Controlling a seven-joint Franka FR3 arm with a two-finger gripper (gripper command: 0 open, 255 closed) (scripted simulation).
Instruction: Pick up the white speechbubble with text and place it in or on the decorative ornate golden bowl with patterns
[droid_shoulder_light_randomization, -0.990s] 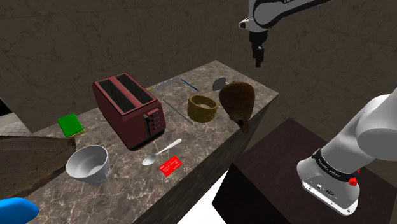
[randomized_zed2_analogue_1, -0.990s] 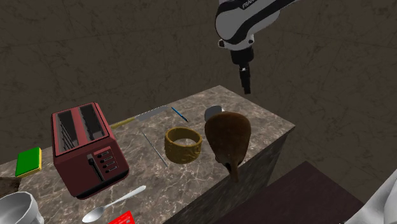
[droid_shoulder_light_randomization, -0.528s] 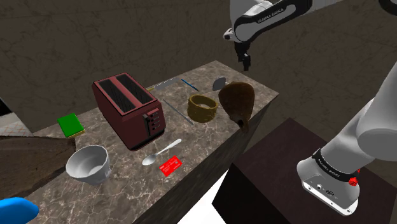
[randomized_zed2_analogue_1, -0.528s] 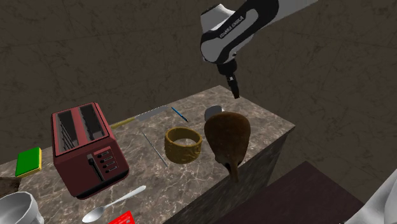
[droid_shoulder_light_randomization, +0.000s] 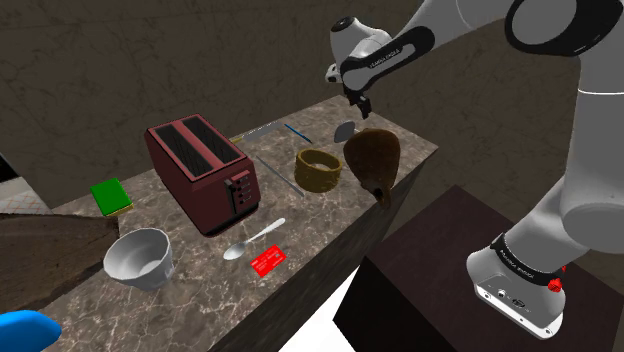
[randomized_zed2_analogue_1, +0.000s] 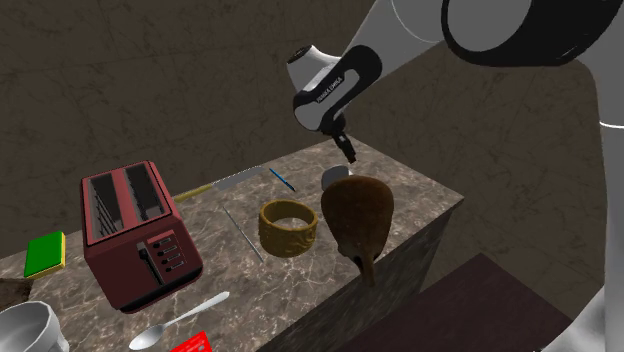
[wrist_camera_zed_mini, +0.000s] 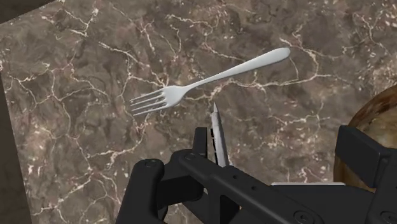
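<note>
Your gripper (droid_shoulder_light_randomization: 358, 108) now sits lower, close above the speechbubble (droid_shoulder_light_randomization: 346, 130) behind the golden bowl (droid_shoulder_light_randomization: 319, 168). Grasping likely comes next, and the claw is open.

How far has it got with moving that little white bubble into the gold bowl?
Nothing is done yet. The speech bubble sits on the counter, and the gripper hovers close above it. Grasping it, carrying it and placing it in the golden bowl remain.
</note>
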